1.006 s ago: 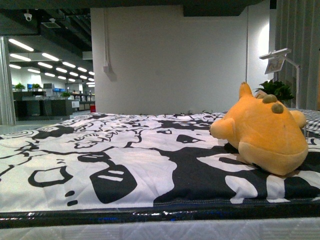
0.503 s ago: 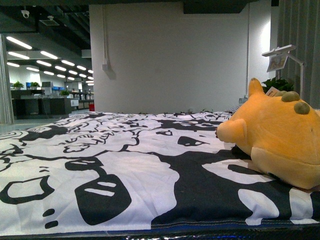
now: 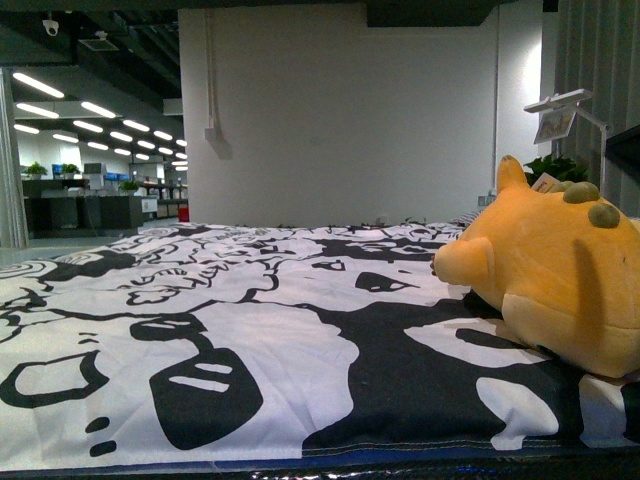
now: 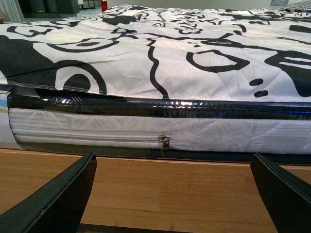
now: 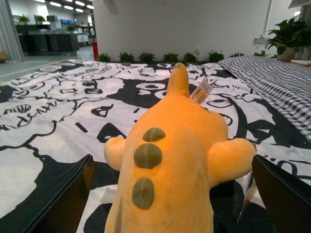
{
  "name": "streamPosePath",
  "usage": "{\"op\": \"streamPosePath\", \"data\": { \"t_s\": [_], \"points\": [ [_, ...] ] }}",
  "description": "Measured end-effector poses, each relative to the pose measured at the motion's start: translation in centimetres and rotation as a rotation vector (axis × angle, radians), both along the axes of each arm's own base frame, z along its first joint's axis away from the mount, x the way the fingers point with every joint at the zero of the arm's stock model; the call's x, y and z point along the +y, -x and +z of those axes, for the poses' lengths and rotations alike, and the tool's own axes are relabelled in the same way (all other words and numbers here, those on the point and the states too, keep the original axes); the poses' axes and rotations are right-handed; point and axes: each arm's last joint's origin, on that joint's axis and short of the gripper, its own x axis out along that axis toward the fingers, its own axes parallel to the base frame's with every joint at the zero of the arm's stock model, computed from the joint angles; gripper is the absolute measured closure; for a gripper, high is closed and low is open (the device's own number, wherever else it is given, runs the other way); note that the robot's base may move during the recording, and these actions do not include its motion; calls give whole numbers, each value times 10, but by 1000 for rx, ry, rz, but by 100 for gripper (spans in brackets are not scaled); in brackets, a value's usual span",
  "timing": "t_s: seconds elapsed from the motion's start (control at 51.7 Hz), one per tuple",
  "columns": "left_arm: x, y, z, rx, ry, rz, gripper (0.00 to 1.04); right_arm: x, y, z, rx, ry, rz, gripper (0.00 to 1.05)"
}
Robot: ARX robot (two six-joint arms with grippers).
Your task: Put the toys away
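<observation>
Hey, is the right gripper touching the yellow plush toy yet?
Cannot tell. In the right wrist view the plush toy sits inside the open right gripper; bedspread shows beside one finger, but the other fingertip lines up with the toy's limb.

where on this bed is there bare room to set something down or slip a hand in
Free: the black-and-white bedspread, everywhere left of the yellow plush, near edge to far edge. Crowded: the right end, where the plush lies with the right arm's fingers either side of it.
</observation>
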Motion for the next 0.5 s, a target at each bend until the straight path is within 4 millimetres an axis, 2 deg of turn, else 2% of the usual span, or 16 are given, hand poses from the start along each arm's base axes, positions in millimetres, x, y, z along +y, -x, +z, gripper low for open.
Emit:
{"op": "streamPosePath", "data": {
  "t_s": [0.174, 0.503],
  "points": [
    [0, 0, 0, 0, 0, 0, 6, 13, -31, -7, 58, 43, -22, 6],
    [0, 0, 0, 0, 0, 0, 6, 26, -64, -16, 116, 105, -66, 6]
  ]
}}
